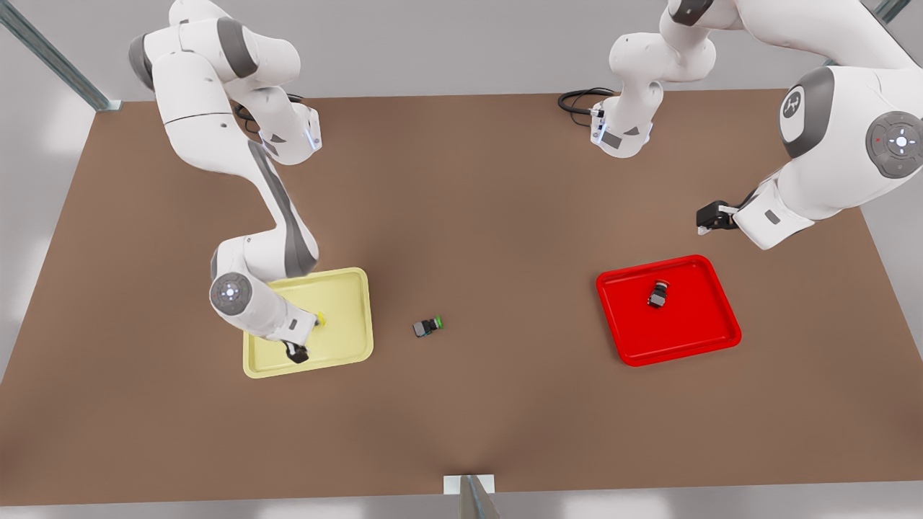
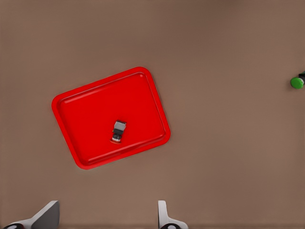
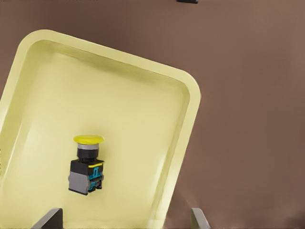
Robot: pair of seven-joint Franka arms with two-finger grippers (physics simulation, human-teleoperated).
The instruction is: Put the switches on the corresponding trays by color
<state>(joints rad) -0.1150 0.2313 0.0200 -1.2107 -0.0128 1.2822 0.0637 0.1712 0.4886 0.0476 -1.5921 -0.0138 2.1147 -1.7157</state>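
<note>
My right gripper (image 1: 297, 352) hangs low over the yellow tray (image 1: 346, 288), fingers (image 3: 47, 219) spread apart, nothing between them. The yellow switch (image 3: 86, 167) lies on its side on the tray floor just below me, between my fingers' line and the tray's middle, not touching them. In the front view only its yellow cap (image 1: 320, 318) peeks out beside my wrist.

My left gripper (image 1: 710, 216) hovers high, off to one side of the red tray (image 1: 692, 339), fingers (image 2: 164, 217) wide apart and empty. The red switch (image 1: 657, 294) lies tipped over inside the red tray (image 2: 95, 105), a little off the tray's middle, well clear of the rim; from my left wrist it shows as a small dark-and-grey block (image 2: 118, 131).

The green switch (image 1: 428, 326) lies on its side on the bare brown table (image 1: 505, 216), between the two trays, nearer my right gripper, in no tray. Its green cap (image 2: 297, 82) shows far from my left fingers.
</note>
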